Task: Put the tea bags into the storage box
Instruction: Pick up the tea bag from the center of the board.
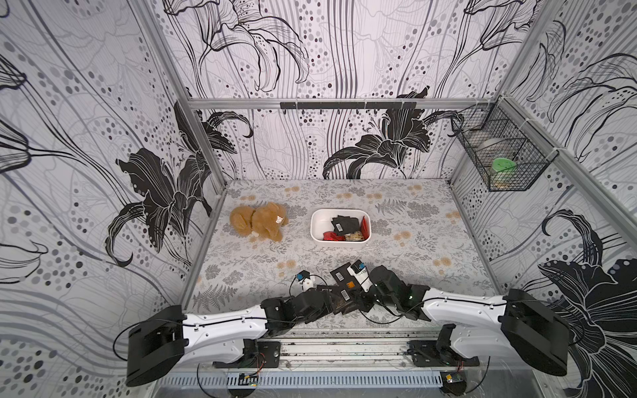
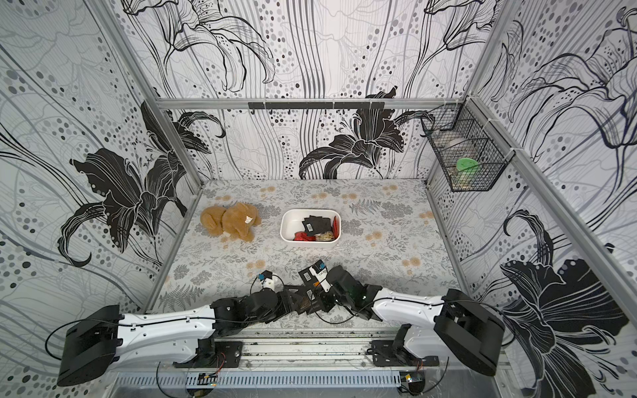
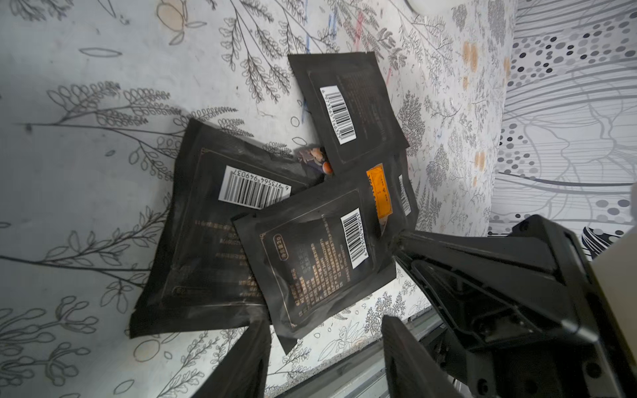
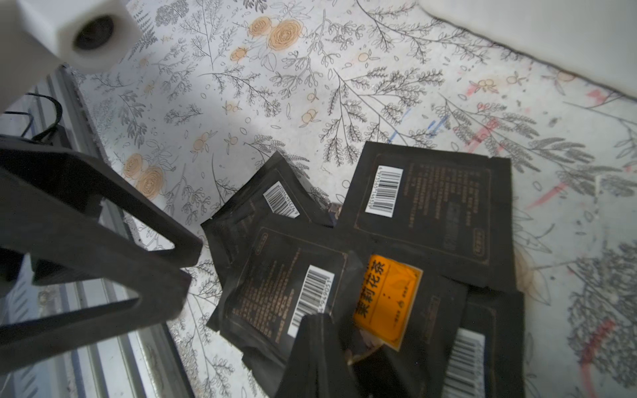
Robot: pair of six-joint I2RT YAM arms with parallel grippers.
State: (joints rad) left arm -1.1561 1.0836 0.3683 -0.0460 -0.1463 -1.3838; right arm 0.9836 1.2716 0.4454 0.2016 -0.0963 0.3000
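Several black tea bags (image 1: pixel 342 281) with white barcode labels lie overlapped near the table's front edge, seen too in a top view (image 2: pixel 309 277). One of them carries an orange label (image 4: pixel 387 296). My right gripper (image 4: pixel 344 339) is shut on the edge of that orange-labelled tea bag. My left gripper (image 3: pixel 324 322) is open, its fingers (image 3: pixel 244 358) either side of a corner of a black tea bag (image 3: pixel 310 255). The white storage box (image 1: pixel 315 222) stands further back and holds black, red and tan tea bags (image 1: pixel 344 225).
A brown plush toy (image 1: pixel 260 224) lies left of the box. A black wire basket (image 1: pixel 501 151) hangs on the right wall. A metal rail (image 1: pixel 344 346) runs along the front edge just behind both arms. Patterned walls close in three sides.
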